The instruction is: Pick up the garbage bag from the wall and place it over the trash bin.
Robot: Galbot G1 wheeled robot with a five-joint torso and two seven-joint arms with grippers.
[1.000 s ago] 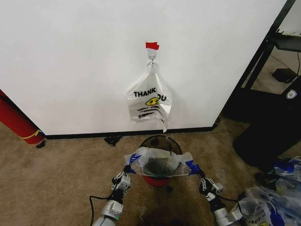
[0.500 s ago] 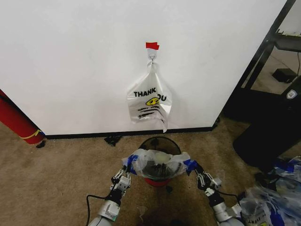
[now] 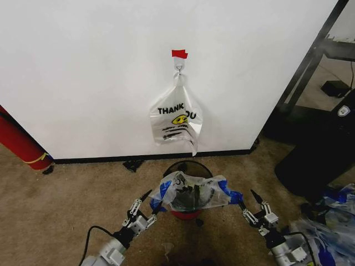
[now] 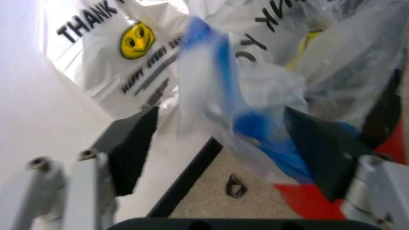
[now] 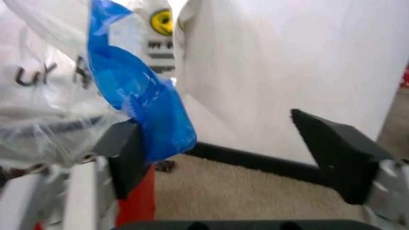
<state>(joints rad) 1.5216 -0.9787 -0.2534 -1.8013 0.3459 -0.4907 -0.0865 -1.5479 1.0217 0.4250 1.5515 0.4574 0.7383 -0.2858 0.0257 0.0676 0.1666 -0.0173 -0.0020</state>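
White wall point(image 3: 83, 72) above a black baseboard, brown carpet floor point(image 3: 66, 205) below.

Head view:
- Hook under a strip of red tape point(image 3: 179, 54) on the wall, holding a white "THANK YOU" plastic bag with yellow smiley print point(image 3: 175, 119).
- Small round trash bin with dark mesh walls, black rim and red base point(image 3: 188, 168), on the carpet just before the baseboard, directly below the hanging bag.
- Thin translucent-white garbage bag with bright blue strips and black lettering point(image 3: 191, 191), draped over the near part of the bin's mouth, blue handles drooping at either side.
- Left gripper point(image 3: 147, 200), raised above the carpet at the bin's left, fingers spread wide, tips near the left blue handle.
- Right gripper point(image 3: 253, 204), at the bin's right, fingers likewise spread, holding nothing.
- Red cylinder point(image 3: 19, 138), leaning at the far left against the wall.
- Large solid black box-like object point(image 3: 321, 155), at right.
- Heap of more plastic bags point(image 3: 324, 233), at the lower right.

Left wrist view:
- Two dark finger pads point(image 4: 131, 146), set well apart; a blue strip of the garbage bag hangs between them, contact not determinable.
- Red base of the bin past the far pad; the smiley bag against the wall behind.

Right wrist view:
- Two dark pads point(image 5: 335, 153), wide apart.
- Blue handle of the garbage bag, lying against the inner pad, not clamped.
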